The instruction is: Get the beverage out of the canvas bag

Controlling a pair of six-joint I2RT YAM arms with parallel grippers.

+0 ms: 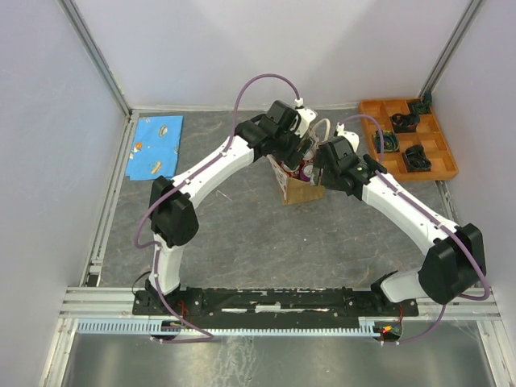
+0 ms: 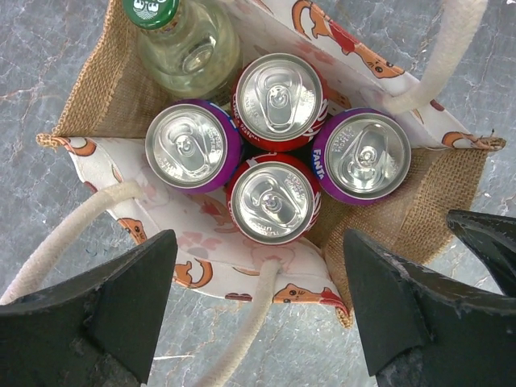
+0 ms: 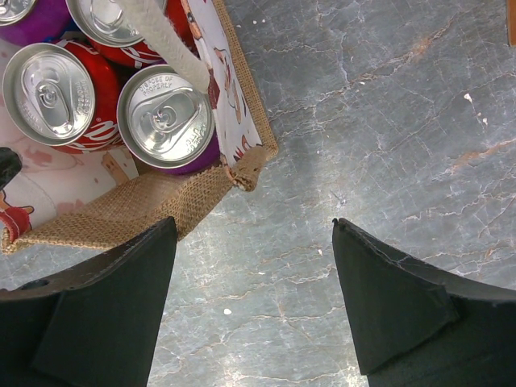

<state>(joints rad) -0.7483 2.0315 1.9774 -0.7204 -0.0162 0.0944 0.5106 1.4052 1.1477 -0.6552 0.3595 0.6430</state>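
The canvas bag (image 1: 300, 190) stands upright mid-table between both arms. In the left wrist view its burlap wall (image 2: 105, 89) and printed lining surround two red cola cans (image 2: 278, 93) (image 2: 274, 201), two purple Fanta cans (image 2: 189, 145) (image 2: 363, 156) and a green-capped glass bottle (image 2: 189, 44). My left gripper (image 2: 258, 239) hangs open above the bag's near edge, holding nothing. A cream rope handle (image 2: 242, 339) runs between its fingers. My right gripper (image 3: 253, 222) is open over bare table just beside the bag's corner (image 3: 246, 173).
An orange compartment tray (image 1: 427, 176) with dark parts sits at the back right. A blue patterned cloth (image 1: 157, 145) lies at the back left. Frame rails border the table. Another dark finger (image 2: 488, 242) shows beside the bag in the left wrist view.
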